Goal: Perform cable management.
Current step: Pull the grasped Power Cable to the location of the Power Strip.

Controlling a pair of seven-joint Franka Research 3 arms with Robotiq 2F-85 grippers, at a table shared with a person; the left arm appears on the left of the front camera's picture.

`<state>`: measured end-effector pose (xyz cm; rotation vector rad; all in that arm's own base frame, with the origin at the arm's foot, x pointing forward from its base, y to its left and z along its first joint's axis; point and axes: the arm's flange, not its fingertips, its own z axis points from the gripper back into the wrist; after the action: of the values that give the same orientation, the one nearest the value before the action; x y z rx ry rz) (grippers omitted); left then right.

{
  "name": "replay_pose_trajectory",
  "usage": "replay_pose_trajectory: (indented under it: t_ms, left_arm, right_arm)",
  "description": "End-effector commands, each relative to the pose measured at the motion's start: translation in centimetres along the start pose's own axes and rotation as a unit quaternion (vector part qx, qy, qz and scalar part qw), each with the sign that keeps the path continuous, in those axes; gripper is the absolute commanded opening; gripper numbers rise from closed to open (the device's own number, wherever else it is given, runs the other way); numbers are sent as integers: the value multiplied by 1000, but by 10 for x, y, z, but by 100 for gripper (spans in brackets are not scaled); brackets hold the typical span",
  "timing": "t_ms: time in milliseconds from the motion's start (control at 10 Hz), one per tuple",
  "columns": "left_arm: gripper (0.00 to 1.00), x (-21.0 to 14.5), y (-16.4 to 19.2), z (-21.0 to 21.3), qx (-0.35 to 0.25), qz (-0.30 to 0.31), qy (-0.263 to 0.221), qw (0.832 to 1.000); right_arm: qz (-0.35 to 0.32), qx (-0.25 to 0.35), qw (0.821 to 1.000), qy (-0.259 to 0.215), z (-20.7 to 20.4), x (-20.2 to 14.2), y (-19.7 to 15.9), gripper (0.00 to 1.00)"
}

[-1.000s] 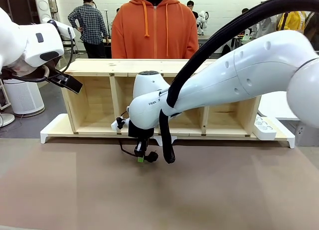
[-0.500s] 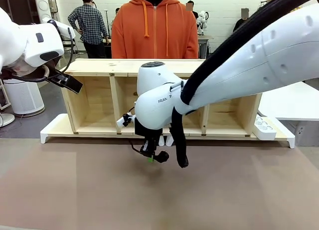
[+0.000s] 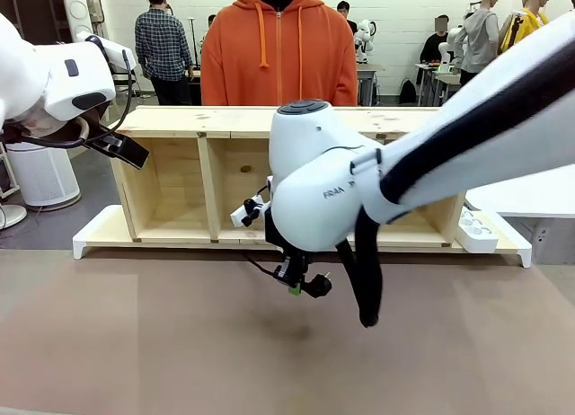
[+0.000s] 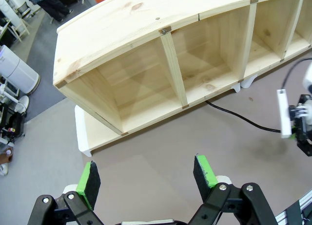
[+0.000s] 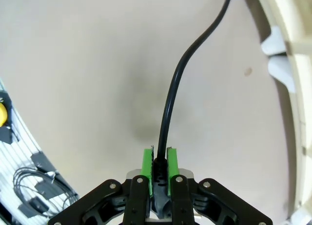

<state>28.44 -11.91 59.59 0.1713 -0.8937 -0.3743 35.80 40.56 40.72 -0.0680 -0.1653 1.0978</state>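
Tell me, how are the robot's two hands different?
The left hand is open and holds nothing; the right hand is shut on the black cable. The left hand is up high by the wooden shelf's left end; the right hand is low over the brown table, near the middle. Both are black with green pads.

cable [image 4: 243, 121] on table [image 3: 135, 343], before shelf [image 3: 225, 120] — person [image 3: 278, 56] behind shelf

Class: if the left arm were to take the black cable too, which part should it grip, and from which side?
Probably the stretch of cable lying on the table between shelf and right gripper, which pinches it. Come from above, jaws straddling it: it is thin with bare table either side.
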Motion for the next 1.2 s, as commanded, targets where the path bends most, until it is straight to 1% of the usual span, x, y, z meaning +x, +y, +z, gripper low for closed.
replay_pose_trajectory:
  t_ms: [0, 200, 400, 500, 900, 1000, 1100]
  left_arm:
    - [100, 1, -1, -1, 1, -1, -6, 1000]
    - [100, 1, -1, -1, 1, -1, -6, 1000]
    - [100, 1, -1, -1, 1, -1, -6, 1000]
    - [100, 1, -1, -1, 1, -1, -6, 1000]
    - [100, 1, -1, -1, 1, -1, -6, 1000]
    - [100, 1, -1, -1, 1, -1, -6, 1000]
    - [100, 1, -1, -1, 1, -1, -6, 1000]
  right_arm:
    - [-35, -17, 999, -26, 11, -34, 22, 15]
    - [-52, -41, 997, -37, 23, -49, 35, 15]
    - [-55, -40, 997, -44, 23, -48, 38, 15]
    - [-44, -39, 998, -28, 28, -43, 29, 15]
    - [-44, -39, 998, -28, 28, -43, 29, 15]
    - [-46, -40, 998, -30, 28, -45, 31, 15]
    - [-50, -43, 998, -24, 31, -55, 38, 15]
